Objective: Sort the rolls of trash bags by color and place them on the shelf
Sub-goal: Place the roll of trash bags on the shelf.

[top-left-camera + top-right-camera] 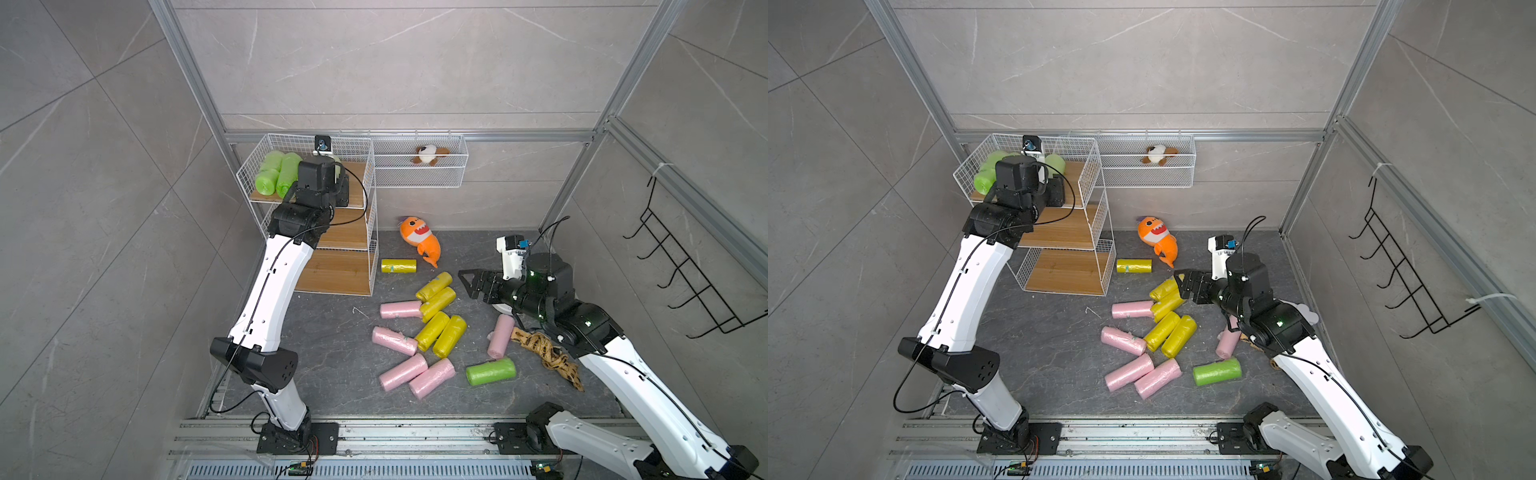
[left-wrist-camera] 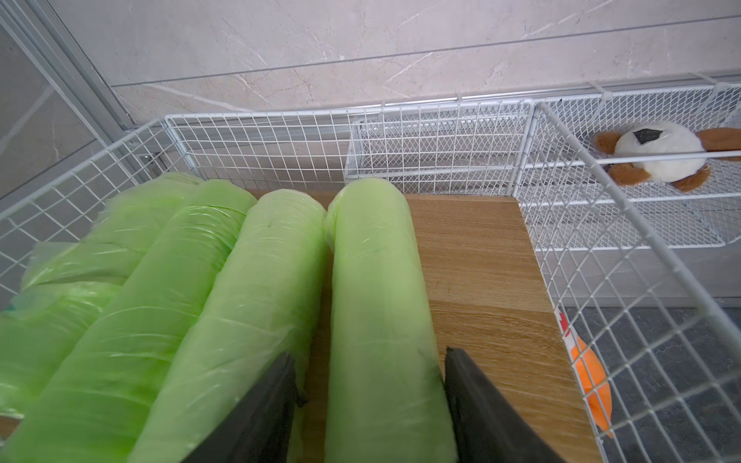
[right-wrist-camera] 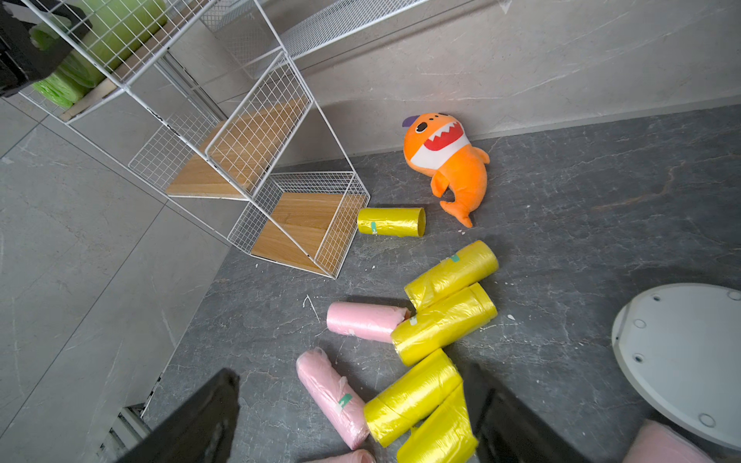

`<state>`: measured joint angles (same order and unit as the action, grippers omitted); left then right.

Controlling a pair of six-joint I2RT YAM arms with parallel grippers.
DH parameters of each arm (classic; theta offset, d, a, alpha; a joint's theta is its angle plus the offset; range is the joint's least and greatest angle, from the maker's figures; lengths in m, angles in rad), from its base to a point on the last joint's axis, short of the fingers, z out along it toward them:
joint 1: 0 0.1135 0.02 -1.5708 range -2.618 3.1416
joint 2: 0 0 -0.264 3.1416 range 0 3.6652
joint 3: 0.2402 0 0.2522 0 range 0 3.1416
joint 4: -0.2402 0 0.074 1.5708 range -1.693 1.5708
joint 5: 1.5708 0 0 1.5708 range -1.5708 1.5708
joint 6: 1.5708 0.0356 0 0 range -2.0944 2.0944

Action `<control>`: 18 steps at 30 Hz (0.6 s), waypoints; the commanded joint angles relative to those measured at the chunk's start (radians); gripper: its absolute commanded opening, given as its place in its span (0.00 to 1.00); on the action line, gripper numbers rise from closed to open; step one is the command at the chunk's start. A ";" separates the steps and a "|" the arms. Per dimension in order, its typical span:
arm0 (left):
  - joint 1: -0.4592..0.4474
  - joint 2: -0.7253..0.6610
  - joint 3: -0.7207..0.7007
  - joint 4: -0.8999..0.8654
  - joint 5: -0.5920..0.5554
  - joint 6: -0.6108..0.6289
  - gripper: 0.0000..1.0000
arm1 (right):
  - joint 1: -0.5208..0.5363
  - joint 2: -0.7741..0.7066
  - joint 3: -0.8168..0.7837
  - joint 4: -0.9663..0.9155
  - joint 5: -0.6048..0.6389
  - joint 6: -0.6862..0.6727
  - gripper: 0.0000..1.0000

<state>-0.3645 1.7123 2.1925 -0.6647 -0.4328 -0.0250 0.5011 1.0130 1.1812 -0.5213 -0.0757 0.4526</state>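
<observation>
The shelf (image 1: 332,270) stands at the back left. Several lime green rolls (image 2: 260,280) lie side by side on its top board (image 2: 481,260). My left gripper (image 2: 369,352) reaches into that tier and is open around the rightmost green roll (image 2: 373,300); one finger stands off it with wood showing between, the other lies at its side. Several yellow rolls (image 1: 436,303), several pink rolls (image 1: 401,309) and one green roll (image 1: 490,371) lie on the dark floor. My right gripper (image 1: 464,284) hovers open and empty above the yellow rolls (image 3: 413,397).
An orange plush shark (image 1: 419,239) lies by the back wall beside a lone yellow roll (image 1: 398,266). A long wire basket (image 1: 415,178) on the wall holds a brown-and-white plush (image 1: 430,154). A spotted brown cloth (image 1: 548,357) lies under the right arm. Black hooks (image 1: 685,282) hang on the right wall.
</observation>
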 commanded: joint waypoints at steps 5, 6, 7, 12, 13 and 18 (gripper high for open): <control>0.004 -0.094 -0.056 0.050 -0.026 0.019 0.57 | 0.006 0.012 -0.017 0.029 -0.019 0.023 0.92; 0.004 -0.089 -0.055 0.044 -0.035 0.028 0.56 | 0.006 0.013 -0.017 0.029 -0.019 0.024 0.92; 0.004 -0.083 -0.049 0.035 -0.047 0.037 0.56 | 0.007 0.013 -0.017 0.029 -0.019 0.024 0.91; 0.004 -0.069 -0.034 0.026 -0.063 0.054 0.53 | 0.007 0.009 -0.015 0.022 -0.018 0.023 0.92; 0.004 -0.070 -0.033 0.027 -0.063 0.058 0.53 | 0.007 0.009 -0.015 0.019 -0.018 0.021 0.92; 0.003 -0.083 -0.016 0.032 -0.058 0.053 0.52 | 0.007 0.018 -0.009 -0.033 -0.007 0.006 0.92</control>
<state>-0.3645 1.6436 2.1452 -0.6586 -0.4725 0.0040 0.5011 1.0229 1.1759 -0.5232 -0.0826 0.4633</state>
